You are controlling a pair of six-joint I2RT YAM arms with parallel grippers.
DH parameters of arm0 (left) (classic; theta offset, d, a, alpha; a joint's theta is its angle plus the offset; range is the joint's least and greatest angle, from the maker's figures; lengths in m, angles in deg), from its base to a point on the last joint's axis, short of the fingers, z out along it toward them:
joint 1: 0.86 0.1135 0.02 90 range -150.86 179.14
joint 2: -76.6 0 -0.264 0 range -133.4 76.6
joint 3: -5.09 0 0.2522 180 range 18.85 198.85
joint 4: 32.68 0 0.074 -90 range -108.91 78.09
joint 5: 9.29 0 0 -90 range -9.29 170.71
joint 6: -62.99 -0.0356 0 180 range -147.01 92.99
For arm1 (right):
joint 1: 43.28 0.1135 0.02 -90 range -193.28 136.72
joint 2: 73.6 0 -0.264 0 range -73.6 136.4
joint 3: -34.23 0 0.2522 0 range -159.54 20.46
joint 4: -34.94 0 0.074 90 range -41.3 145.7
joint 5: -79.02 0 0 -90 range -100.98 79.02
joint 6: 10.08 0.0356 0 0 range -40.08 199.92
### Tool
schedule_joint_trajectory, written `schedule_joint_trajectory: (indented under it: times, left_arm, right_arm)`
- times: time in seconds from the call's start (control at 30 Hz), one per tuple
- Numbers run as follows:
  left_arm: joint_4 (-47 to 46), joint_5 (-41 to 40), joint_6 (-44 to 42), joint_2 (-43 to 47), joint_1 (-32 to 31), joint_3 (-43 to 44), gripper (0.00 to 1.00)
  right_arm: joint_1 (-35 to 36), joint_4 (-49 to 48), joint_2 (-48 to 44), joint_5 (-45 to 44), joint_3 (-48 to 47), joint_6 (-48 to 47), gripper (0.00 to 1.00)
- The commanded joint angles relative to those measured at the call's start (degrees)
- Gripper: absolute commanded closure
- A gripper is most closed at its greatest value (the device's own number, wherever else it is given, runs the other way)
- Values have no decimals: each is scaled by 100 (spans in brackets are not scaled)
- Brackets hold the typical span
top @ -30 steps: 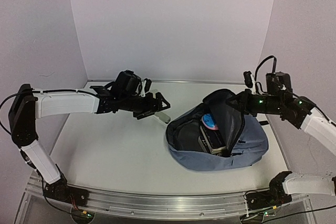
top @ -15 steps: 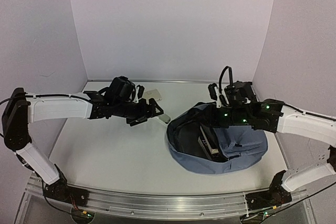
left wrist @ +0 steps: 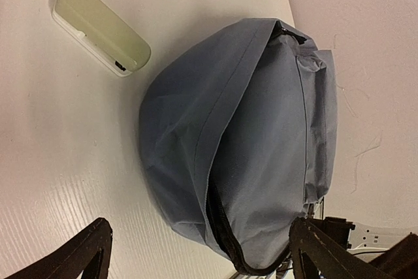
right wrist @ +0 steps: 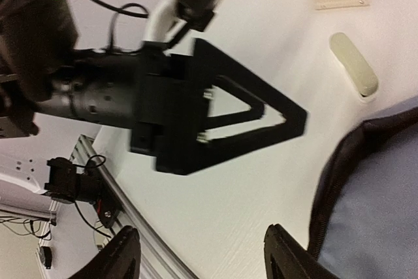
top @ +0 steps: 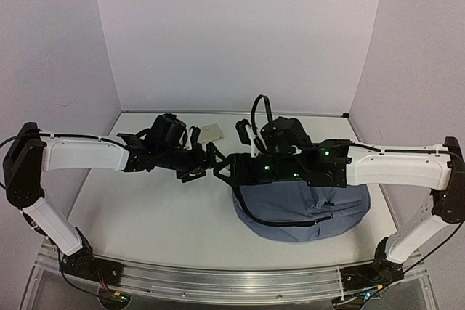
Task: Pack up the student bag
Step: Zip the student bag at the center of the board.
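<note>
The left arm and the right arm have white shells on their long links, with black joints, wrists and bases beside the silver rail. Far from the rail, green lights dot the right wrist under a looping black cable. The left gripper has flat black jaws shaped as open triangles.

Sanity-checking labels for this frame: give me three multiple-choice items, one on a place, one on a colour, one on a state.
1. Where is the pale case?
A) inside the student bag
B) on the table beside the bag
C) in a gripper

2. The student bag's outer fabric is:
A) red
B) yellow
C) grey-blue

3. The left gripper is:
A) open, empty
B) shut on the case
C) shut on the bag

Answers:
1 B, it lies on bare tabletop next to the bag.
2 C, both wrist views show it.
3 A, its fingers are wide apart with nothing between.
</note>
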Motion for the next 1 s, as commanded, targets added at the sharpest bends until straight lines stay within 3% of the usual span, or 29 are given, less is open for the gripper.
schedule_joint_trajectory:
  times: [0.0, 0.1, 0.47, 0.7, 0.77, 0.87, 0.97]
  left_arm:
    - [-567, 301, 165, -200, -172, 5, 6]
    - [-680, 475, 233, -473, -343, 93, 6]
    - [-850, 642, 664, -1149, -776, 348, 12]
    - [-1447, 944, 855, -1536, -889, 441, 47]
    - [-1499, 953, 901, -1609, -889, 474, 63]
    - [-1605, 848, 991, -1611, -888, 422, 84]
    - [-1407, 569, 919, -1453, -843, 388, 97]
  right_arm:
    - [33, -186, -186, -157, -340, -221, 27]
    - [6, 168, -401, -634, -416, -354, 19]
    - [-600, 816, -991, -1152, 72, -251, 14]
    - [-871, 916, -1288, -1123, 288, -275, 14]
    - [-875, 989, -1335, -1114, 277, -345, 14]
    - [-874, 1138, -1343, -981, 235, -507, 15]
    - [-866, 1265, -1297, -568, 185, -703, 20]
